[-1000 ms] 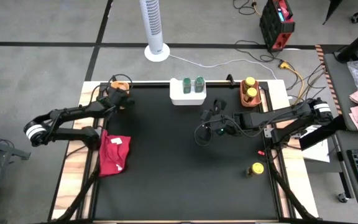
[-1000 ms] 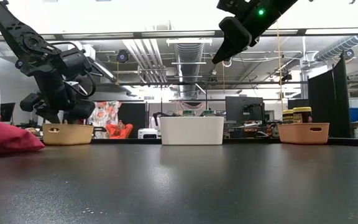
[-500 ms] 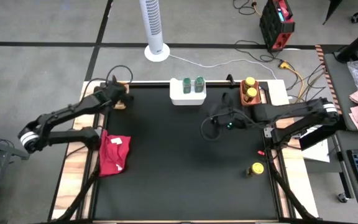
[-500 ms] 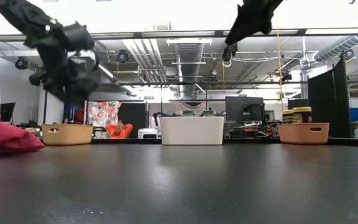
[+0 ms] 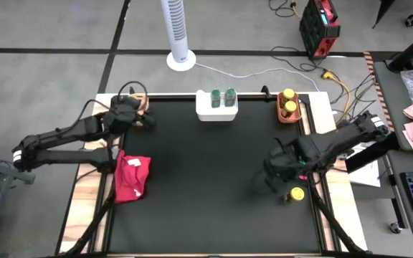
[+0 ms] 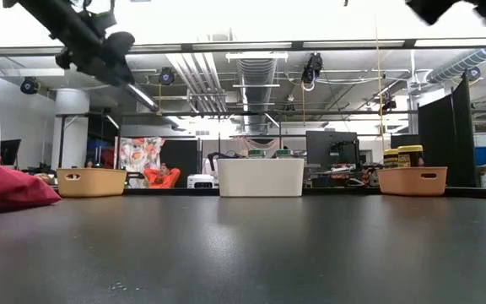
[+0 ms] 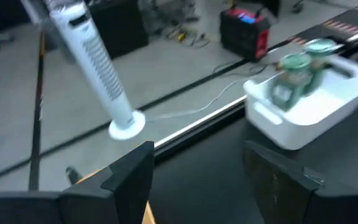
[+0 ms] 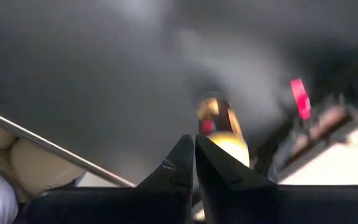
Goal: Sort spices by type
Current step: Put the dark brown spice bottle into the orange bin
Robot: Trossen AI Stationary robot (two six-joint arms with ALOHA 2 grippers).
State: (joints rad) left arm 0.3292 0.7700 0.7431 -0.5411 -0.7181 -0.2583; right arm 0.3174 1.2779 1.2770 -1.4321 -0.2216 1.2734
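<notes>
**Right arm high near the lone yellow-lidded jar, left arm by the far-left tray**

The right gripper (image 5: pixel 272 174) hung over the black table (image 5: pixel 206 193) at about four o'clock from the table's centre, its two fingers (image 8: pixel 179 168) pressed together with nothing between them. Just beside it, toward five o'clock, a single yellow-lidded spice jar (image 5: pixel 295 194) stood alone near the table's right edge; the right wrist view showed this jar (image 8: pixel 224 127) directly ahead of the closed fingertips, not touched.

The left gripper (image 5: pixel 142 120) sat at about ten o'clock, beside the tan tray (image 6: pixel 91 181). Its fingers (image 7: pixel 132 177) stood well apart and held nothing.

At twelve o'clock, the white tray (image 5: pixel 216 110) carried two green-lidded jars (image 5: pixel 222 96), which also showed in the left wrist view (image 7: pixel 297 73). At about one o'clock, the orange tray (image 5: pixel 287 115) held two yellow-lidded jars (image 5: pixel 288 101). A red cloth (image 5: pixel 132 178) lay at nine o'clock on the table's left edge.
</notes>
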